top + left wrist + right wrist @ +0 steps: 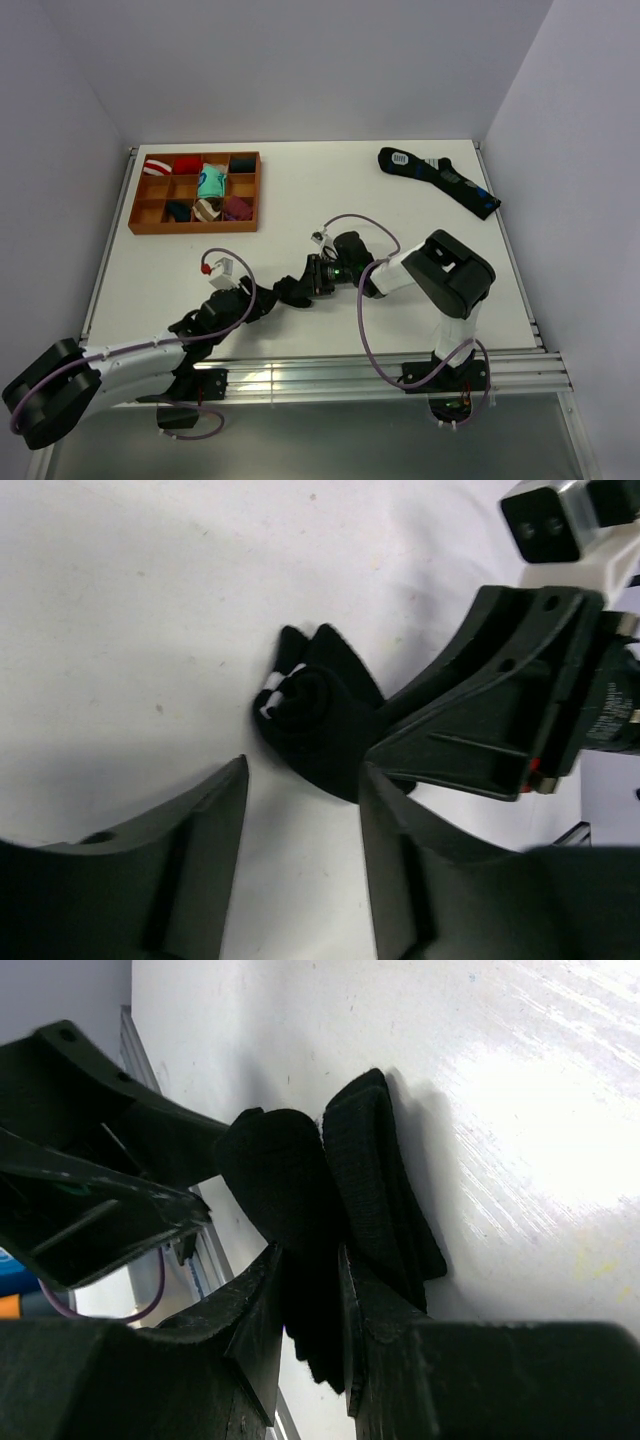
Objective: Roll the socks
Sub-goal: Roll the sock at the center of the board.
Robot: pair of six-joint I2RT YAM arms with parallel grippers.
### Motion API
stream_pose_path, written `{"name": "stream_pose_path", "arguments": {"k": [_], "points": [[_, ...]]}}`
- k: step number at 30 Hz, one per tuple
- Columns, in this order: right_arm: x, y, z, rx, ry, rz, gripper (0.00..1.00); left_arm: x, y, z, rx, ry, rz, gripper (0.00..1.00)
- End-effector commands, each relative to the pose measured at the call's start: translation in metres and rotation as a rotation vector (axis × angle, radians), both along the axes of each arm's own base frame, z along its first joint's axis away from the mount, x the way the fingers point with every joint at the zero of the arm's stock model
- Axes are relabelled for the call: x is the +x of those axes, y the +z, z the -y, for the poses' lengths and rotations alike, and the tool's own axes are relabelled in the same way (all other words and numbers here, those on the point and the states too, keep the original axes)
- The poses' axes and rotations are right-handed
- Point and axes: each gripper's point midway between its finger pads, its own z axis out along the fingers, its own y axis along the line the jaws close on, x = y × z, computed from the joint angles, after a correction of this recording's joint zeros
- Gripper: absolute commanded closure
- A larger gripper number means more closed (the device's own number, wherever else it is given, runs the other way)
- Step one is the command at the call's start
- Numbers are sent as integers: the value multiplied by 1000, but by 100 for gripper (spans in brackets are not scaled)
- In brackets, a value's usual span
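My right hand [312, 1265] pinches the rolled black knit sock with white cuff stripes [320, 715] at mid-frame; my left hand [303, 775] gapes open just beside it.

Left gripper [303, 775], fingers spread, faces sock [320, 715] pinched by right gripper [390, 735]

You see black socks [325, 720] with white stripes at the cuff, on a white counter [300, 190]. The left claw [303, 780] and right claw [310, 1265] are black. At upper left, an orange-brown tray [135, 206] holds red, teal, purple and striped bundles [210, 182]. At upper right, a dark long sock [440, 180] has blue marks and a white patch.
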Motion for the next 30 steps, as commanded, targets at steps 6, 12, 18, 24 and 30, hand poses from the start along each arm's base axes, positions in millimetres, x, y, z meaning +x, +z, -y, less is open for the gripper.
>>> {"name": "stream_pose_path", "arguments": {"k": [6, 12, 18, 24, 30], "points": [[-83, -102, 84, -454, -10, -382, 80, 9, 6, 12, -47, 2, 39, 43], [-82, -99, 81, -446, -4, -392, 80, 14, -2, 21, -19, 5, 3, 41], [-82, -99, 83, -449, 0, -387, 80, 15, -13, 23, -4, 36, -40, 41], [-86, -102, 84, -441, -2, -404, 80, 17, -23, 17, 6, 95, -82, 42], [-86, -101, 84, -439, 5, -403, 80, 20, -29, 14, 24, 143, -110, 43]]}}
